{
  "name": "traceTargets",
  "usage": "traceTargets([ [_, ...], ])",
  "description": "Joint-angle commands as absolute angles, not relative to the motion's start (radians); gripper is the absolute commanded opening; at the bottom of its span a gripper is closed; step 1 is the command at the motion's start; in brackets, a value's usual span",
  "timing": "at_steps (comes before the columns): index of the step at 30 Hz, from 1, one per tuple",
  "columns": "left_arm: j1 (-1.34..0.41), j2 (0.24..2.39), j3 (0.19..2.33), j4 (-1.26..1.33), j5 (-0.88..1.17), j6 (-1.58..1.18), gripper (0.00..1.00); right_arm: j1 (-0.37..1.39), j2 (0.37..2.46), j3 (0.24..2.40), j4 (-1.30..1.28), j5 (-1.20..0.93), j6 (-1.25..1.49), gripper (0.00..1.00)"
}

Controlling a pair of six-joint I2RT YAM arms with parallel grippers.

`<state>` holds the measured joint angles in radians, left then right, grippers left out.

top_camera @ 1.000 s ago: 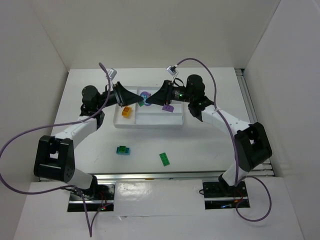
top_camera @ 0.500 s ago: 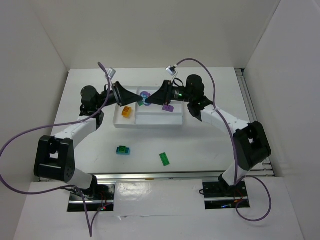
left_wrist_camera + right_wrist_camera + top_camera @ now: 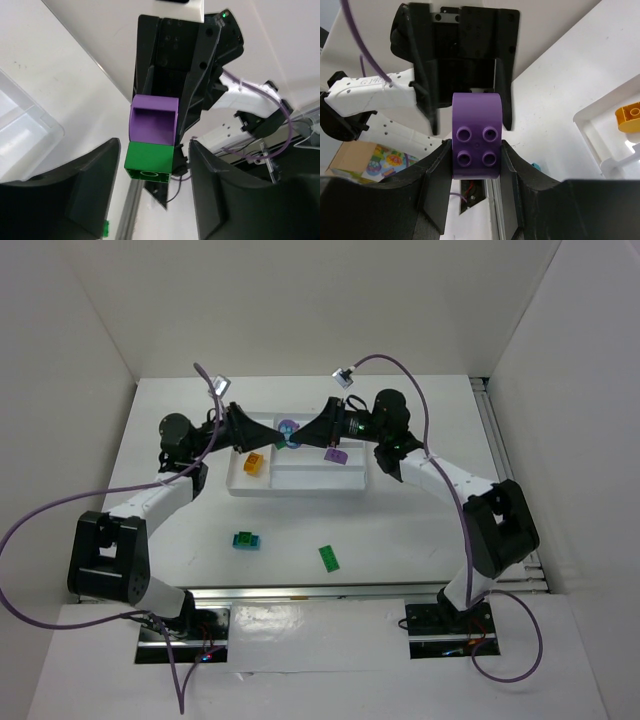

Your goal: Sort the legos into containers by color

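Observation:
Above the white tray (image 3: 300,483) my two grippers meet tip to tip. My right gripper (image 3: 476,150) is shut on a rounded purple lego (image 3: 476,135), studs facing its camera. A green lego (image 3: 149,160) is stuck to that purple lego (image 3: 152,120). My left gripper (image 3: 154,172) is open, its fingers on either side of the green lego with a gap on each side. In the top view the pair (image 3: 286,434) hangs between the left gripper (image 3: 270,440) and the right gripper (image 3: 303,437). An orange lego (image 3: 253,464) and a purple lego (image 3: 336,455) lie in separate tray sections.
A teal lego with a green one against it (image 3: 246,540) and a flat green lego (image 3: 328,558) lie on the table in front of the tray. White walls enclose the table on three sides. The tray's corner (image 3: 592,125) shows beside the right gripper.
Both grippers and the joined purple and green legos have barely moved. The loose legos and the tray have not moved.

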<state>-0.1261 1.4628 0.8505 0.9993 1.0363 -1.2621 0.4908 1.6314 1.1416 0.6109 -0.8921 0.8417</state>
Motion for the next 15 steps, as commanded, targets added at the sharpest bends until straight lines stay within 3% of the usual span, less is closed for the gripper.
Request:
traceTargets([
  [1, -0.135, 1.443, 0.873, 1.013, 1.092, -1.224, 0.81, 0.485, 1.641, 1.147, 0.676, -0.873, 0.839, 0.07],
  [5, -0.135, 1.434, 0.873, 0.991, 1.092, -1.21, 0.81, 0.476, 1.632, 1.147, 0.666, -0.873, 0.839, 0.07],
  [9, -0.135, 1.425, 0.864, 0.991, 1.083, -1.201, 0.65, 0.476, 1.641, 1.147, 0.686, -0.873, 0.85, 0.07],
  [15, -0.135, 1.416, 0.854, 0.991, 1.074, -1.201, 0.53, 0.466, 1.641, 1.147, 0.673, -0.873, 0.841, 0.07],
])
